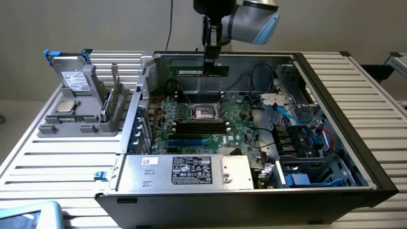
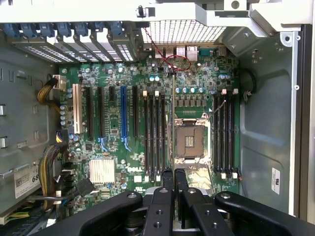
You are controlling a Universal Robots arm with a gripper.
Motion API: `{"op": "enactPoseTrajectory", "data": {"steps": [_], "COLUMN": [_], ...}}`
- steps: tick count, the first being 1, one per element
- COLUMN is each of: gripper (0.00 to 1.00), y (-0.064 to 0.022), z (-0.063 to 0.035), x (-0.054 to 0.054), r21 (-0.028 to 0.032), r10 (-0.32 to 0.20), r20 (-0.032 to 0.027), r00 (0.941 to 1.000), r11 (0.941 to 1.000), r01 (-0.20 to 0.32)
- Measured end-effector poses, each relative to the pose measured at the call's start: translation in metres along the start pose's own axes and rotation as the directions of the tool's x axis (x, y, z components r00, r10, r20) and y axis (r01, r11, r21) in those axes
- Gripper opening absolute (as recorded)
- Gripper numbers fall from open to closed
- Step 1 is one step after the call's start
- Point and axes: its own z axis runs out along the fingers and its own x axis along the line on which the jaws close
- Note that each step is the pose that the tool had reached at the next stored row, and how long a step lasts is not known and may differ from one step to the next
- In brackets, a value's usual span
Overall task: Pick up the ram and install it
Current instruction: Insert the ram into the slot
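Note:
The ram (image 1: 193, 71) is a long green stick held level, high over the open computer case. My gripper (image 1: 210, 60) is shut on it a little to the exterior view's right of its middle. In the wrist view the ram (image 2: 173, 118) shows edge-on as a thin line running out from my gripper (image 2: 173, 178), over the motherboard (image 2: 197, 78). That line lies between a bank of long black slots (image 2: 155, 132) and the processor socket (image 2: 190, 140). A second bank of slots (image 2: 224, 132) sits on the socket's other side. In the exterior view the black slots (image 1: 202, 127) lie well below the ram.
A grey holder (image 1: 79, 126) stands outside the case at the exterior view's left, with a square silver processor chip (image 1: 66, 107) on it. The power supply (image 1: 184, 169) fills the case's near side. Blue cables (image 1: 287, 114) and drive bays (image 1: 311, 167) crowd the exterior view's right.

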Motion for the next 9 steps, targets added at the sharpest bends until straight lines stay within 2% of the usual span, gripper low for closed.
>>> {"op": "enactPoseTrajectory", "data": {"steps": [4, 5, 8, 9], "gripper": [0.13, 0.13, 0.13, 0.13], "y": [0.0, 0.0, -0.0001, -0.0002], "z": [0.0003, 0.0006, 0.0023, 0.0032], "x": [0.0, 0.0, -0.0002, -0.0002], "r21": [0.0, 0.0, -0.0002, 0.0], "r10": [0.0, 0.0, 0.001, 0.001], "r20": [-0.0013, -0.0068, -0.0285, -0.0327], "r00": [1.0, 1.0, 0.9996, 0.9995], "r11": [1.0, 1.0, 1.0, 1.0], "r01": [0.0, 0.0, -0.001, -0.001]}}
